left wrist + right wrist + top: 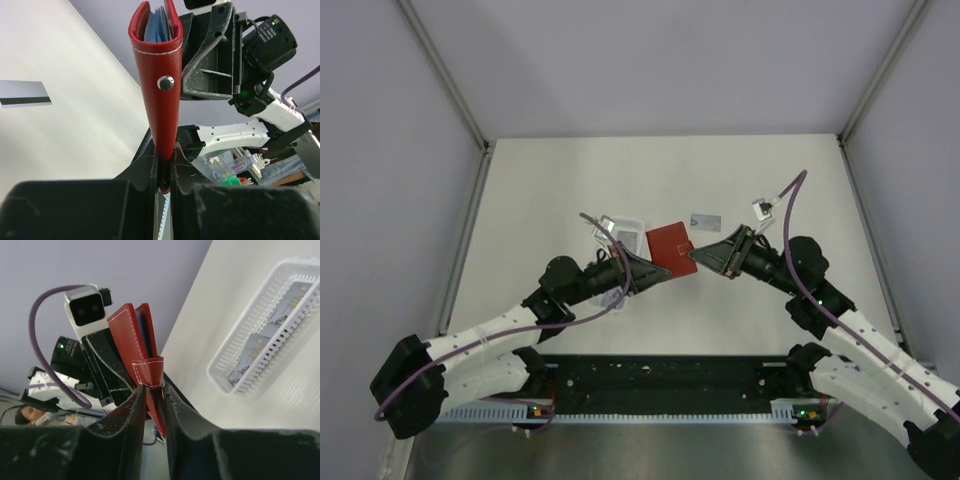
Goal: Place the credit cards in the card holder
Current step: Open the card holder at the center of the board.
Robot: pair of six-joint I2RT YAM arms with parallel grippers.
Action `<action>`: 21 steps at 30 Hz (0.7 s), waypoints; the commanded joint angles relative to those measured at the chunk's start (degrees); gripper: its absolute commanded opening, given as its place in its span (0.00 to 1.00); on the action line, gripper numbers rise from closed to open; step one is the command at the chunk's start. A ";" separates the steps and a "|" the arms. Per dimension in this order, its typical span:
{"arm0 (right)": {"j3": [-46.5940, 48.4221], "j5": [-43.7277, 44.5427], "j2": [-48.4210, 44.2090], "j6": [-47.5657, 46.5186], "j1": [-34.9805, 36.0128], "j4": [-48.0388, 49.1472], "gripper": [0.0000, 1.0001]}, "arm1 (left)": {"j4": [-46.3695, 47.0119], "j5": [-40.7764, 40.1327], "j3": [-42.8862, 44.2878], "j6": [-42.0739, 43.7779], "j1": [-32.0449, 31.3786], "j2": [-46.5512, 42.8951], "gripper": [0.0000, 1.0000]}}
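Red card holder (670,250) first: keep left claw (652,270) clenched on its lower edge, open right claw (697,258) at the clasp on its right-hand edge, letting go

The card holder (670,250) is held above mid-table between the left gripper (660,272) on its left and the right gripper (694,258) on its right. A basket (636,221) with cards (272,330) in it lies just left of it. One card (705,220) lies on the table (570,180) behind it, to the right.
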 commanded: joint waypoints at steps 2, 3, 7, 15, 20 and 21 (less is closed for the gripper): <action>6.03 0.67 -2.18 -6.54 0.53 -9.98 0.47 | -6.81 -1.20 4.83 11.67 -2.08 -3.57 0.00; 7.44 1.99 -2.62 -7.95 0.53 -14.11 0.54 | -12.51 -3.48 6.23 15.96 -2.87 -4.89 0.00; 14.47 6.92 -3.59 -12.53 0.61 -25.46 0.73 | -30.46 -19.01 10.98 31.18 -8.13 -9.11 0.00; 22.56 3.24 2.29 -11.83 0.53 -33.22 0.83 | -42.97 -62.34 17.14 51.68 -29.57 -0.88 0.00; 25.02 3.58 2.91 -11.04 0.53 -36.11 0.86 | -38.06 -79.06 18.64 58.62 -36.88 7.57 0.00; 25.55 3.76 3.18 -11.13 0.53 -37.34 0.86 | -36.83 -81.35 18.81 60.11 -38.02 8.89 0.00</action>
